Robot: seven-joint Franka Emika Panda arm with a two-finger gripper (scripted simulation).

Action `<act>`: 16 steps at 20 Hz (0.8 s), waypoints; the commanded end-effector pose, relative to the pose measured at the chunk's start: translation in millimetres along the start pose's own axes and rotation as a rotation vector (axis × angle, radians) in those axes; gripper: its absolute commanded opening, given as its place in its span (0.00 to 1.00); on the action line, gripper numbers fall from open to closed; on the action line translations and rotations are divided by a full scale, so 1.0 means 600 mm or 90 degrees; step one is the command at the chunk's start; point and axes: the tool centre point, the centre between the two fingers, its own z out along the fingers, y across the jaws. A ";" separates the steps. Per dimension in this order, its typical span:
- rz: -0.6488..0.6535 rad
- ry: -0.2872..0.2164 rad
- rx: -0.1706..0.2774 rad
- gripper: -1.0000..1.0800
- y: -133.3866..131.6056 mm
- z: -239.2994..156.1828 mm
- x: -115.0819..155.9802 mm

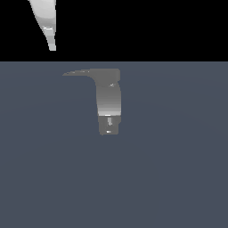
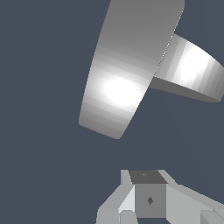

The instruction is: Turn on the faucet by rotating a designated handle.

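Faucet (image 1: 109, 95) metal looks rigid and slick, so you should push the thin handle (image 1: 79, 72) near its tapered tip. Your end effector (image 1: 52, 46) hangs well apart from it; you cannot tell its opening.

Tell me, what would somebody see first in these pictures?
First, the small grey metallic faucet standing alone mid-floor in the exterior view, its thin dark-grey pointed handle sticking out toward that view's left. Next, the white robot arm hanging at the upper left, well apart from it. Its claw isn't clearly visible.
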 end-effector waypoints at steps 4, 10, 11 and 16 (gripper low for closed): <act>0.070 0.000 -0.003 0.00 -0.041 0.030 0.020; 0.153 0.000 -0.007 0.00 -0.087 0.066 0.050; 0.167 0.000 -0.007 0.00 -0.094 0.072 0.056; 0.230 0.000 -0.010 0.00 -0.125 0.099 0.084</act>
